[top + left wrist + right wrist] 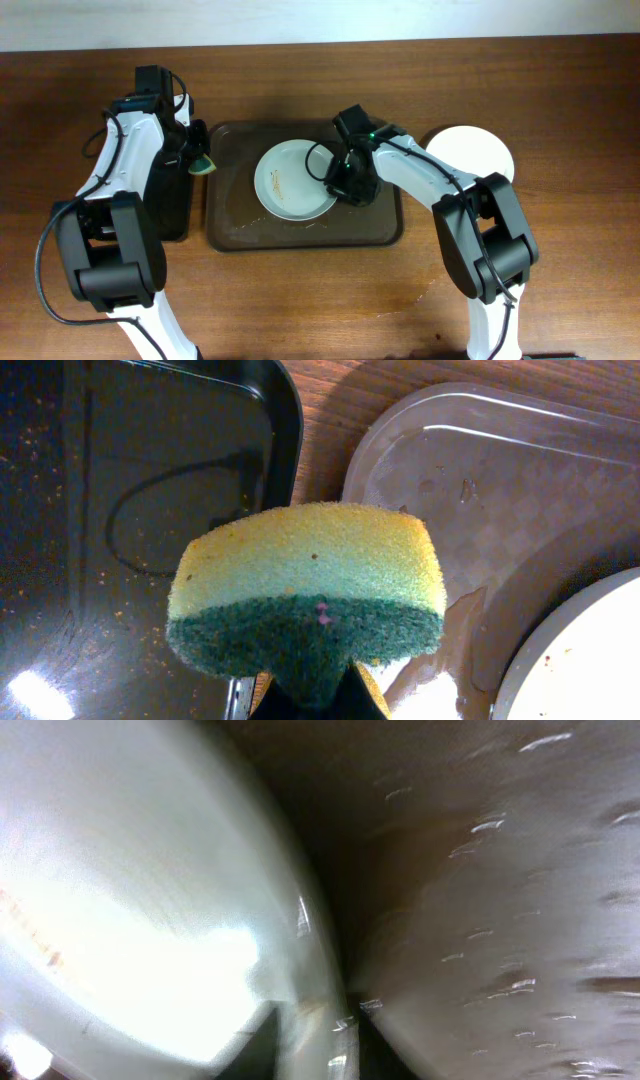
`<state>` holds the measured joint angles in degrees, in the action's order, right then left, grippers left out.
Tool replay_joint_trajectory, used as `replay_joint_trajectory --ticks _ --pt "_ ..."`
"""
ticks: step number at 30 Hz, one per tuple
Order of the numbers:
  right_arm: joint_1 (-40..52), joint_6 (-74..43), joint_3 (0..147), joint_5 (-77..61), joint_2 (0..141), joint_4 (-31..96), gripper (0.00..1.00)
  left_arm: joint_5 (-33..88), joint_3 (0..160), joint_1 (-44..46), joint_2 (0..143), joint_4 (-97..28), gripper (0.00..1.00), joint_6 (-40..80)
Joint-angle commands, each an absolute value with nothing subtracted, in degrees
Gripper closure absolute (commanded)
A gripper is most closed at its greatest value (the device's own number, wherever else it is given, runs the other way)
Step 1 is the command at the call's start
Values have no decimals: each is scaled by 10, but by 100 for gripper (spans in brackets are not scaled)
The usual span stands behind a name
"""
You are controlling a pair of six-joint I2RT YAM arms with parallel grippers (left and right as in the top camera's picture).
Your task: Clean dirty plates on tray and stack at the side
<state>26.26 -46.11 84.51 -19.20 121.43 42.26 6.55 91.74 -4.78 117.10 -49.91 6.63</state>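
Observation:
A white plate (290, 180) with thin orange-brown smears lies on the dark-brown tray (232, 215). My right gripper (342, 183) is at the plate's right rim; in the right wrist view its fingers (318, 1045) straddle the rim of the plate (130, 900) and are slightly open. Another white plate (472, 152) lies on the table right of the tray. My left gripper (197, 155) is shut on a yellow and green sponge (310, 585), held above the gap between the black tray and the dark-brown tray (500, 500). The smeared plate's edge (590, 660) shows at lower right.
A narrow black tray (165, 190) lies left of the dark-brown tray, with crumbs on it (130, 510). The dark-brown tray looks wet, with water marks (500, 870).

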Motion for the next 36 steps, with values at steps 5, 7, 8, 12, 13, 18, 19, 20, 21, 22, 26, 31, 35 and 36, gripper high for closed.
replay_joint_trajectory --ticks 5,7,8,12,13,18,19,20,21,22,26,31,35,36 --pt "240 -326 896 -123 1226 424 58 60 925 -49 1154 -497 99 57" --pt "240 -314 896 -137 1231 420 57 62 925 -49 1154 -497 99 57" --pt "240 -307 896 -139 1234 415 52 62 925 -49 1154 -497 100 57" --pt "243 -253 896 -186 1256 374 43 62 925 -49 1154 -497 99 57" --pt "242 -253 896 -189 1258 371 45 62 925 -49 1154 -497 99 57" --pt "244 -277 896 -187 1263 362 76 62 925 -49 1154 -497 99 57" --pt "244 -296 896 -188 1263 369 84 62 925 -49 1154 -496 99 57" --pt "248 -319 896 -189 1263 379 92 69 925 -49 1154 -496 99 57" --pt "253 -325 896 -190 1263 386 95 81 925 -49 1154 -495 99 57" --pt "260 -325 896 -191 1263 388 96 99 925 -49 1154 -495 99 56" --pt "284 -343 896 -187 1263 393 96 179 925 -35 1154 -470 99 -16" --pt "284 -357 896 -175 1263 397 96 178 925 29 1160 -438 99 -14" --pt "284 -357 896 -174 1263 397 96 152 922 75 1183 -469 99 21" --pt "283 -357 896 -174 1263 397 96 143 919 81 1190 -483 100 21"
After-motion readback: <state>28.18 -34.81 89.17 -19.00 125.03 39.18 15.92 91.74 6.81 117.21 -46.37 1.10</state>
